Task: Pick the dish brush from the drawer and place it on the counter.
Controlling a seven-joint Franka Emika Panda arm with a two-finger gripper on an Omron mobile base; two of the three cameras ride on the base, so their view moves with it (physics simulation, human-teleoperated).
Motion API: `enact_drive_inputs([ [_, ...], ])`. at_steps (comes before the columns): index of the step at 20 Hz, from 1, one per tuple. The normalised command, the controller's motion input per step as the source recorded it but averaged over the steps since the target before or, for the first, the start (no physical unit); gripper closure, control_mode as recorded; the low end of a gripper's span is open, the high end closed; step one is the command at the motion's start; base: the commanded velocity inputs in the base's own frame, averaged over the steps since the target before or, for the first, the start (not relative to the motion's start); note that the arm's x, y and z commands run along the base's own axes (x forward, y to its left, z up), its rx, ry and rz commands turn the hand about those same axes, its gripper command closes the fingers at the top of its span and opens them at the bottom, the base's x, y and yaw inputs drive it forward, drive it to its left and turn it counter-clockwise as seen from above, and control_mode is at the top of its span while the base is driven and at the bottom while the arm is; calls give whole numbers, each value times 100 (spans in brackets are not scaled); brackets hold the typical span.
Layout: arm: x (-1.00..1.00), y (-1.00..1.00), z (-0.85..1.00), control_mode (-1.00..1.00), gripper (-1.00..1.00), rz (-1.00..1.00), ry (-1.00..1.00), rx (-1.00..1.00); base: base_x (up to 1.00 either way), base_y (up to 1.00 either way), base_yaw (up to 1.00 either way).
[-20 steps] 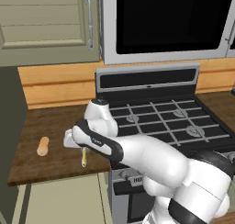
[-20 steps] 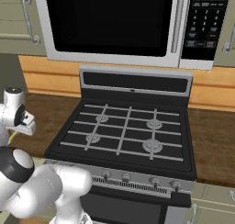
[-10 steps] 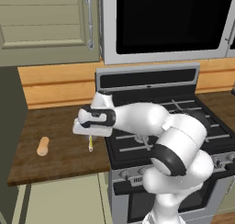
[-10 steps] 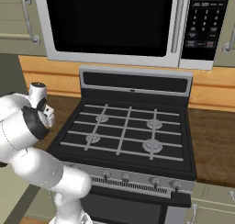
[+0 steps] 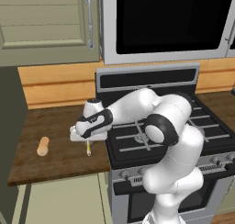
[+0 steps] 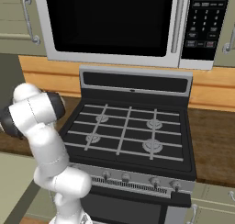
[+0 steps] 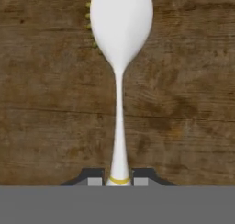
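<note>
The gripper (image 7: 119, 181) is clamped on the dish brush (image 7: 120, 58) partway along its length, its 2 tips pressed against the thin stem. The brush hangs over the counter (image 5: 59, 147), left of the stove (image 5: 160, 126). It looks light, rigid and smooth, so a slim handle could pivot; gripping nearer the head would steady it.

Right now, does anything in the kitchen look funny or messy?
Nothing is spilled or broken. The dish brush hangs from the gripper just above the counter, not set down yet. A stubby tan cylinder lies on its side on the counter, left of the gripper. The stove looks tidy.
</note>
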Motion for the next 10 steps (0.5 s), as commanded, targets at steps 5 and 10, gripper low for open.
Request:
enact_drive_inputs([
  [5, 30, 4, -15, -100, 100, 0, -4, -2, 0, 0, 0],
  [10, 46, 4, -6, -100, 100, 0, 0, 0, 0, 0, 0],
])
